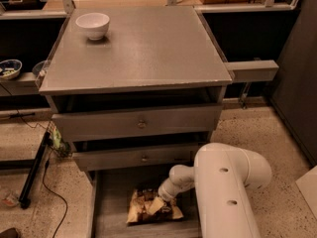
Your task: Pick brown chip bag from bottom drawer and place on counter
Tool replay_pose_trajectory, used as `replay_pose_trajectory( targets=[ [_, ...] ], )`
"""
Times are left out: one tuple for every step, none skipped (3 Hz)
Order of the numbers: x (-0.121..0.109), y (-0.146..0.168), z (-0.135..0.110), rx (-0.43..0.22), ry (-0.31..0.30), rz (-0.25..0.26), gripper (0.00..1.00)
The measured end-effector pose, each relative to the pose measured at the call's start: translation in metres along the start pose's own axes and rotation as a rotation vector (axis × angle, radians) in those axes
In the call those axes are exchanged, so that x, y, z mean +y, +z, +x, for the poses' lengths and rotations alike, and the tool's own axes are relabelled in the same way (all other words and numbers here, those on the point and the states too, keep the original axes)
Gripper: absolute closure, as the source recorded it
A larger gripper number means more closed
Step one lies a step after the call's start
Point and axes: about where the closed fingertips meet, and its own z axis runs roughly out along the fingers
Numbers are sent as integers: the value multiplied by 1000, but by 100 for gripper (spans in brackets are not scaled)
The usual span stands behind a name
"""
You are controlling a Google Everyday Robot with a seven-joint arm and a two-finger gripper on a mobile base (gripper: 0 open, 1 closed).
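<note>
The brown chip bag lies flat on the grey floor of the open bottom drawer, at the lower middle of the camera view. My white arm reaches down from the right into the drawer. The gripper is at the bag's right upper part, right on it, and mostly hidden by the wrist. The counter is the broad grey top of the cabinet above, with a white bowl at its back left corner.
Two shallower knobbed drawers stand slightly open above the bottom one. A narrow grey side shelf sticks out at the right. A black stand leg and cable lie on the floor at the left. A small bowl sits on a left shelf.
</note>
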Motion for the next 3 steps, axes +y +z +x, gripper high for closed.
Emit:
replay_pose_trajectory(
  targets=[
    [0,0,0,0,0,0,41],
    [0,0,0,0,0,0,64],
    [0,0,0,0,0,0,88]
  ],
)
